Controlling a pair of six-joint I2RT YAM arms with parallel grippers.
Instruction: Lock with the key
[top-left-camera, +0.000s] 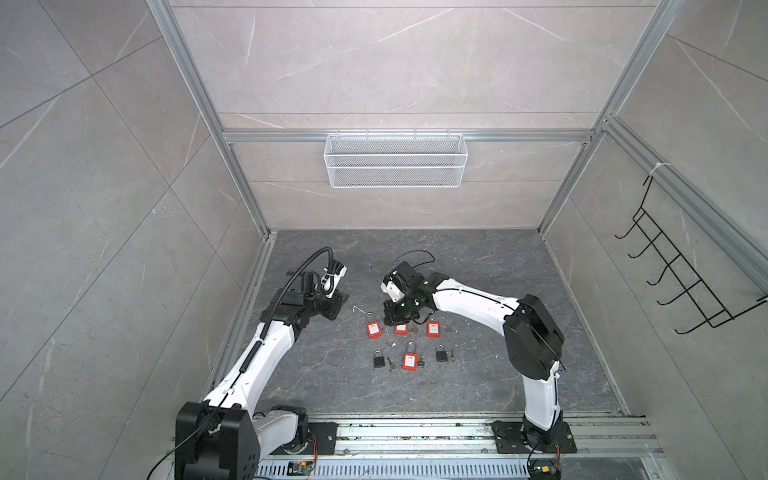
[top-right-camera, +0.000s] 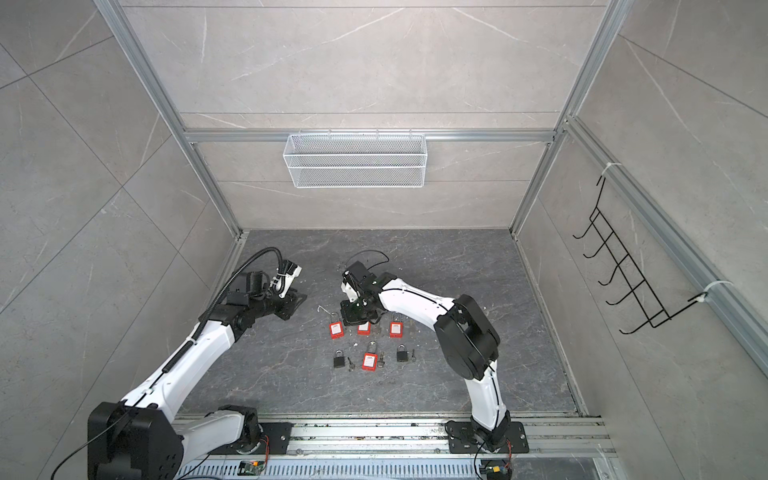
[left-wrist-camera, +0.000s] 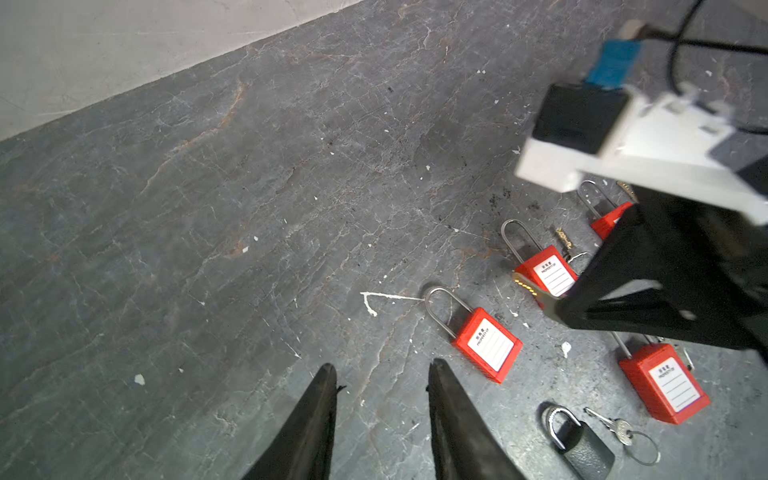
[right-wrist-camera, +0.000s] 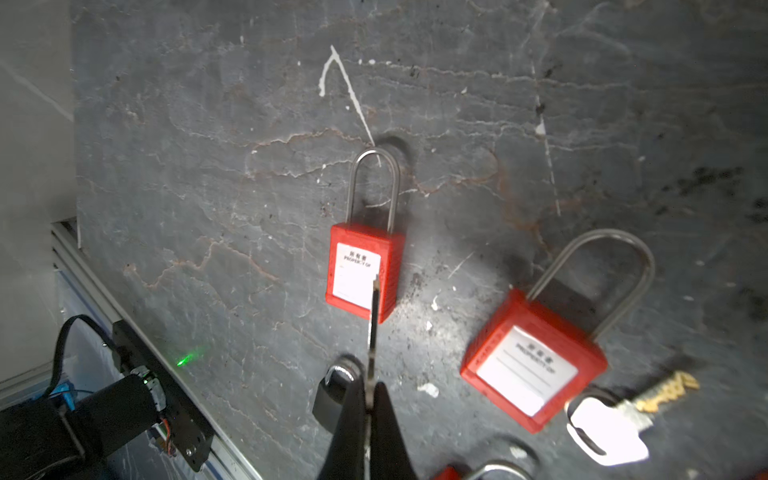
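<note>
1. Here, the floor is dark grey veined stone, flecked with white; pale tiled walls in aluminium framing enclose it.
2. A white mesh basket hangs on the back wall, and a black hook rack on the side wall.
3. The right gripper is clenched on the key, whose blade points toward a red padlock lying flat.
4. The left gripper is released and empty, near that padlock.

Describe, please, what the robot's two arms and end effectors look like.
The left arm and right arm have white links and black joint housings. A black corrugated hose follows the left; a thin black cable loops above the right. The left end effector and right end effector have tapered black fingers.
</note>
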